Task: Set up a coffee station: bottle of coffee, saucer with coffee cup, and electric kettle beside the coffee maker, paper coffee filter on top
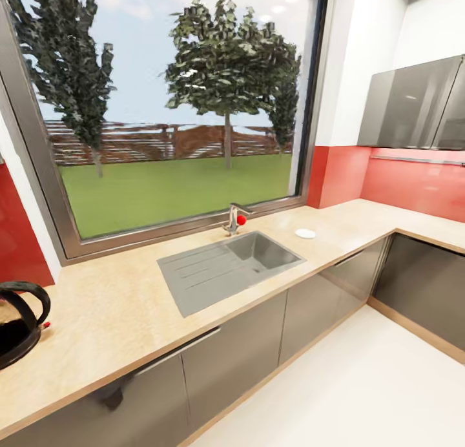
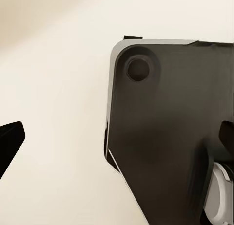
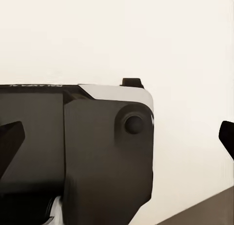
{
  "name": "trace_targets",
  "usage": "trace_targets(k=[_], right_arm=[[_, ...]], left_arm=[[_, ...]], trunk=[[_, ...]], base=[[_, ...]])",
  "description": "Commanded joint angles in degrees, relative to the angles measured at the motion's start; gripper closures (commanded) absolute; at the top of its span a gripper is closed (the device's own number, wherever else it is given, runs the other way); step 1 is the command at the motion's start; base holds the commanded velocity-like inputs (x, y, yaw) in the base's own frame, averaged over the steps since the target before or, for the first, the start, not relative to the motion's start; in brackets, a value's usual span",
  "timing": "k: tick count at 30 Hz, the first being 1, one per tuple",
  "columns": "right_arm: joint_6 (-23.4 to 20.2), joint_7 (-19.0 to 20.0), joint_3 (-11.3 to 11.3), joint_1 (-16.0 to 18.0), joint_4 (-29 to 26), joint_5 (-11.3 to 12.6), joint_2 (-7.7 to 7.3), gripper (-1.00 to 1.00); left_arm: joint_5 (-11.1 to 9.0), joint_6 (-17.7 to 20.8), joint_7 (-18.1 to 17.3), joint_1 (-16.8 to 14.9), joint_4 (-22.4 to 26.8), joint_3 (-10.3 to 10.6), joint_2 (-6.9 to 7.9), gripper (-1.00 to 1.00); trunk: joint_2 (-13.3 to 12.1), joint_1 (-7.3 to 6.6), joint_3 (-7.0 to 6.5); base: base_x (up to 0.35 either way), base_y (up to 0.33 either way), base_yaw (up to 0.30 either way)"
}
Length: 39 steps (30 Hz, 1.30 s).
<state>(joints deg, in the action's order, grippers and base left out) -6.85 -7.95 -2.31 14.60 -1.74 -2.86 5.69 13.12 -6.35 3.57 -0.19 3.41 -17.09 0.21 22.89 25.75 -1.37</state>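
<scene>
At far left on the tan bench: glass kettle with black loop handle, cut by the picture's edge. Mid-bench: steel sink, tap behind. Right of the sink: white saucer, lying flat. Wrist views: dark finger tips well apart, released, grasping nothing.

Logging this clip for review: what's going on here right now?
Nothing is being handled at the moment. The head view looks over the countertop with its sink under a big window. The electric kettle stands at the counter's left end, and the saucer lies beyond the sink, to its right. Both wrist views look down at pale floor past the robot's own dark body, with open gripper fingertips at the edges.
</scene>
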Motion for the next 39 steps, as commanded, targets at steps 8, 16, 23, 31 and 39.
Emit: trace_targets(k=[8,16,23,31,39], right_arm=[[-0.36,-0.14,-0.24,0.01,-0.11,-0.29,-0.13,-1.0],[-0.36,-0.13,-0.24,-0.01,-0.1,-0.3,-0.2,-1.0],[-0.36,-0.14,-0.24,-0.01,-0.1,-0.3,-0.84,-1.0],[-0.36,-0.14,-0.24,0.01,-0.17,-0.3,-1.29,-1.0],[-0.36,-0.14,-0.24,-0.01,-0.19,-0.3,-1.29,-1.0]], left_arm=[[0.59,-0.28,0.17,-0.02,-0.07,-0.4,-0.03,-1.0],[0.59,-0.33,0.13,-0.01,-0.06,-0.4,-0.04,-1.0],[0.59,-0.33,0.12,-0.05,0.01,-0.38,-0.04,-1.0],[0.59,-0.33,0.12,-0.07,0.02,-0.4,-0.03,-1.0],[0.59,-0.33,0.12,-0.07,0.08,-0.33,0.05,-1.0]], trunk=[[0.03,0.04,0.02],[0.03,0.04,0.24],[0.03,0.04,0.6],[0.03,0.04,1.06],[0.03,0.04,1.53]], base=[[0.161,-0.244,-0.262],[0.162,-0.244,-0.279],[0.164,-0.244,-0.259],[0.169,-0.244,-0.243],[0.171,-0.244,-0.241]])
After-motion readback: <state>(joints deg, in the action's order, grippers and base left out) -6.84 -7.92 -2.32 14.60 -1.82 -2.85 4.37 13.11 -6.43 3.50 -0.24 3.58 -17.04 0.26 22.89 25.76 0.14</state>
